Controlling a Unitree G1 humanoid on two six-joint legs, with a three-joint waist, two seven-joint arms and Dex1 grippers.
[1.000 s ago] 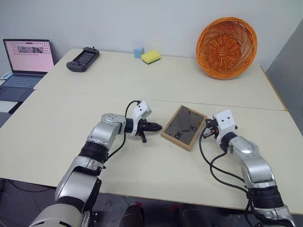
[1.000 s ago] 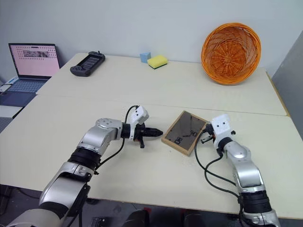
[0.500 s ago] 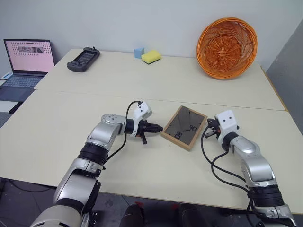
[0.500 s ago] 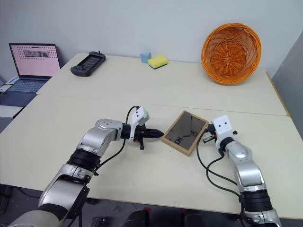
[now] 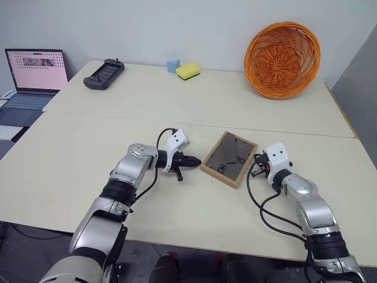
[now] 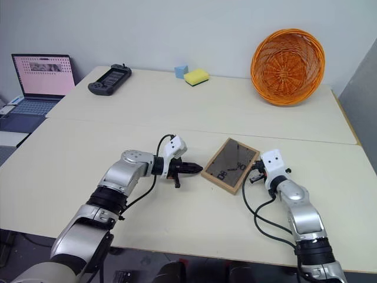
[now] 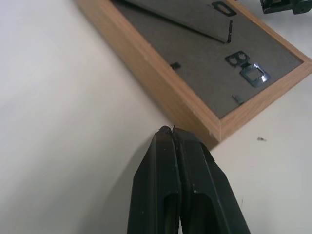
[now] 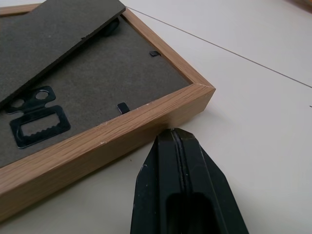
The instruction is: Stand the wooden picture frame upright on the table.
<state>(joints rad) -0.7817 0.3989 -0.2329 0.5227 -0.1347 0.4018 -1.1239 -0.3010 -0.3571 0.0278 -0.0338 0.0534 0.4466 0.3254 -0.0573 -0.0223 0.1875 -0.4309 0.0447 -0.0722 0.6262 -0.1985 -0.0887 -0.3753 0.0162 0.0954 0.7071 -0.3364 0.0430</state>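
Frame [image 5: 228, 158] lies back-up, flat on the table [image 5: 88, 147], nothing stood up yet; left gripper [image 7: 171, 130] and right gripper [image 8: 174, 131], both closed and empty, flank its edges.

Orange basket [image 5: 282, 58], yellow sponge [image 5: 187, 71], blue block [image 5: 172, 65], controller [image 5: 103, 73], laptop [image 5: 32, 76] sit far back

The right gripper [image 8: 181, 134] sank a little toward the table [image 5: 88, 153] and drew in closer to the wooden picture frame [image 5: 228, 158], so that its shut fingertips came to sit low beside the frame's wooden edge, right at it by the right wrist view. The forearm behind it dropped with it, and its white wrist housing [image 5: 275, 156] showed slightly lower and nearer the frame than a second before.
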